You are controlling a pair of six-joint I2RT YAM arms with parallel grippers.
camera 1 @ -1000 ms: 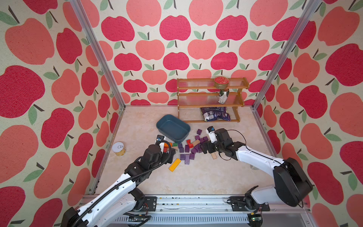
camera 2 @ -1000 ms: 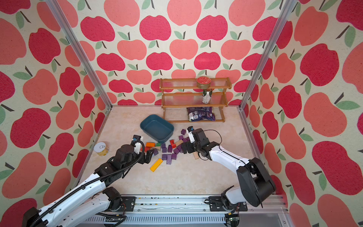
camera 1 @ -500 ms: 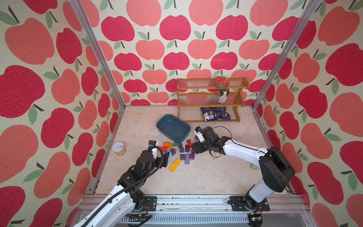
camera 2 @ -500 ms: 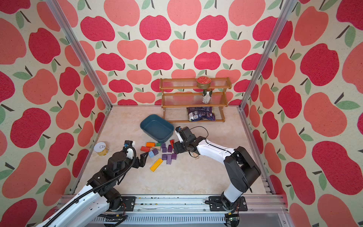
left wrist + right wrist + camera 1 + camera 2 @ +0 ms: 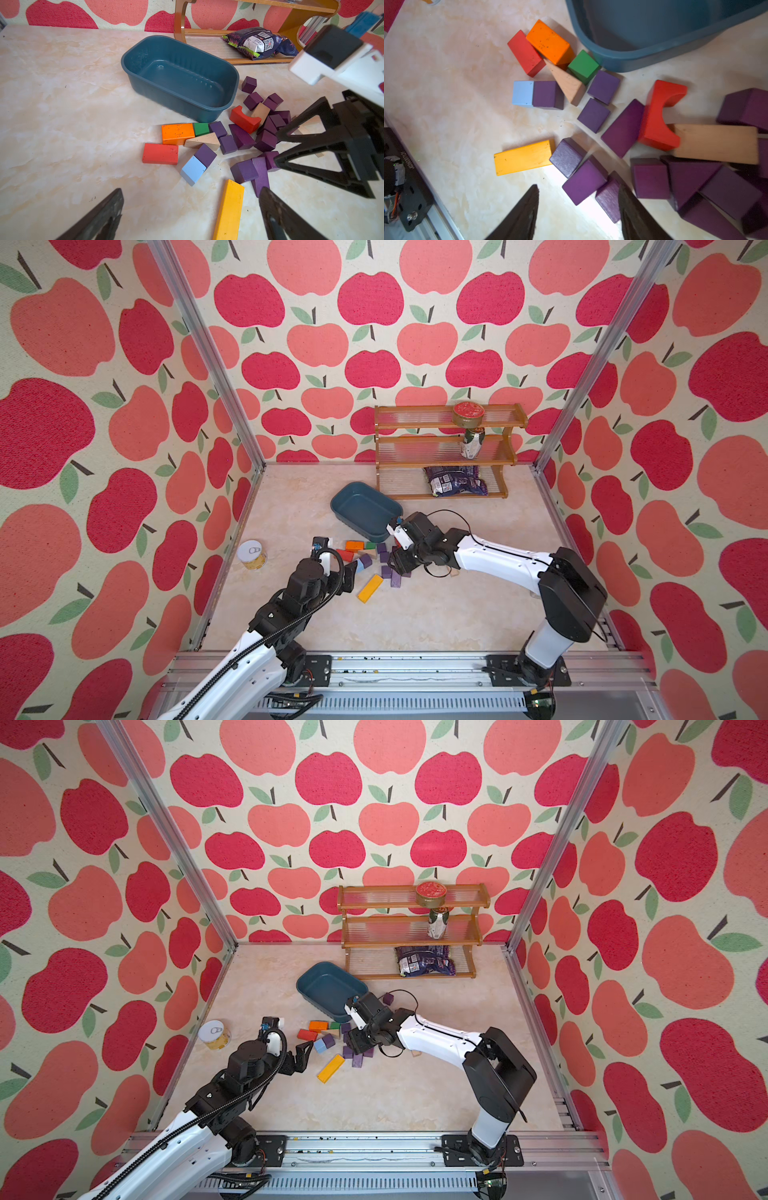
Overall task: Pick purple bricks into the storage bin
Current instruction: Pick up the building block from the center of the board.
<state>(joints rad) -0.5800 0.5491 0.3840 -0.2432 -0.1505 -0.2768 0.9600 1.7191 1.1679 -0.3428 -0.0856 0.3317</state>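
1. My right gripper (image 5: pixel 576 180): half-open, above the purple bricks (image 5: pixel 584 184), not yet pinching one; the nearer arm.
2. Bin (image 5: pixel 361 506): empty, at 11 o'clock from those fingers in a top view.
3. My left gripper (image 5: pixel 191 190): wide open, holding nothing.

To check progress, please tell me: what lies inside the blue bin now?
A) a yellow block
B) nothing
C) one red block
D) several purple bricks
B: the storage bin shows only its bare floor; the purple bricks in view lie outside it.
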